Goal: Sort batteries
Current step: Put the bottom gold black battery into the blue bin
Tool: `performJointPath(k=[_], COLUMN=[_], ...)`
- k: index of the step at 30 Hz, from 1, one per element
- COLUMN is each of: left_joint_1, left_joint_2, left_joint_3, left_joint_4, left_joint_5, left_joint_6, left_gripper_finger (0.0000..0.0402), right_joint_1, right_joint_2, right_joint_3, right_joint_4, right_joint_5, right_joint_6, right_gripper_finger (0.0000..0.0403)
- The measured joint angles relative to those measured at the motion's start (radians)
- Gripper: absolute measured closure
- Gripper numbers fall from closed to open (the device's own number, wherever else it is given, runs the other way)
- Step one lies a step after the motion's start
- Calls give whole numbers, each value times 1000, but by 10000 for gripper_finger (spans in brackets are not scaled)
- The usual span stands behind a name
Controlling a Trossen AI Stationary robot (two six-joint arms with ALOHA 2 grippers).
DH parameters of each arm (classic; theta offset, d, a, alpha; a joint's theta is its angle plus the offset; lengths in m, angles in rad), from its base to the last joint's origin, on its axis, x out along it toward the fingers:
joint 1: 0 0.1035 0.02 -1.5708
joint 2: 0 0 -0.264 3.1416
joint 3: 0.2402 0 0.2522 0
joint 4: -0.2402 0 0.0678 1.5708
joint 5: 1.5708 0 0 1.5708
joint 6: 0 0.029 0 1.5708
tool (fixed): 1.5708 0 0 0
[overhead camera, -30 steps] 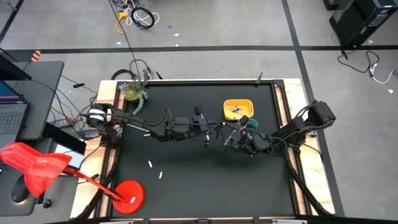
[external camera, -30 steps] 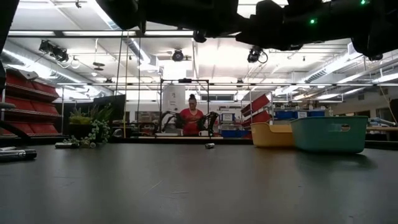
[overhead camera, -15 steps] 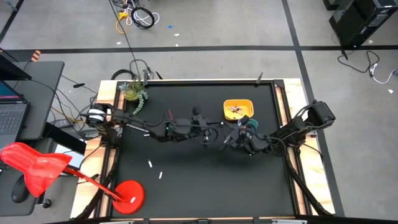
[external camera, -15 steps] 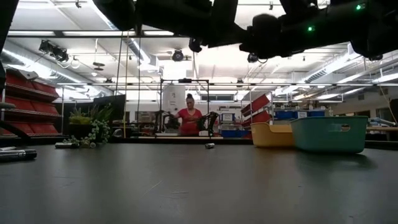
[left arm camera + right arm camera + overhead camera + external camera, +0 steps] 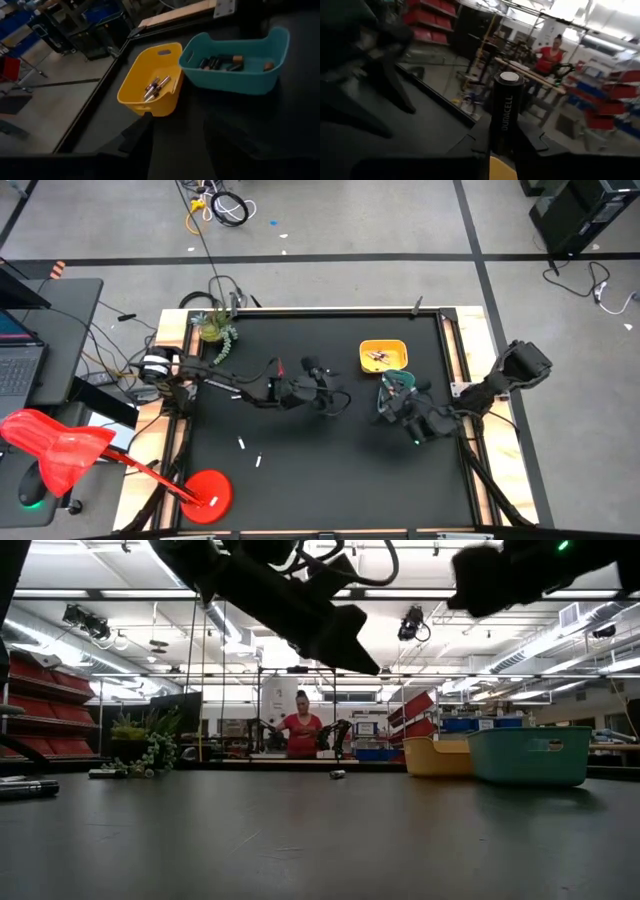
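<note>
My right gripper (image 5: 386, 402) is up over the table's right half, just near of the teal tray (image 5: 398, 383), shut on a black battery (image 5: 506, 112). My left gripper (image 5: 333, 397) hovers near the table's middle, open, with nothing between its fingers (image 5: 135, 137). It looks at the yellow tray (image 5: 152, 85) and the teal tray (image 5: 235, 60). Several batteries (image 5: 156, 87) lie in the yellow tray and several dark ones (image 5: 220, 62) in the teal one. Two pale batteries (image 5: 241, 444) (image 5: 258, 461) lie loose on the mat at the near left. My right gripper pinches the black battery by its lower part (image 5: 504, 142) between its two fingers (image 5: 481, 132). The battery's upper length and pale end cap (image 5: 508, 76) stand out free beyond the fingers. It is lifted clear of the table.
A small plant (image 5: 215, 330) stands at the far left corner. A red lamp-like stand (image 5: 208, 490) sits at the near left edge. A person in red (image 5: 302, 730) is in the room beyond the far edge. Bare black mat spreads over the near half.
The two grippers were close together over the table's middle and have drawn apart. My right gripper has gone toward the table's right edge. My left gripper has pulled back a little toward the left and turned.
</note>
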Motion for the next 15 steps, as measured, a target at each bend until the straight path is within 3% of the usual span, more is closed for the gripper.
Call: performJointPath(k=[8,15], left_joint_1=[-1,-1], left_joint_2=[0,-6], left_joint_3=[0,-58], left_joint_4=[24,135], left_joint_5=[23,97], left_joint_6=[121,147], left_gripper_finger=[256,270], right_joint_1=[35,14], right_joint_2=[-14,-85], right_joint_3=[-5,9], right_joint_4=[5,120], right_joint_5=[3,4], right_joint_6=[81,-62], right_gripper_finger=[353,353])
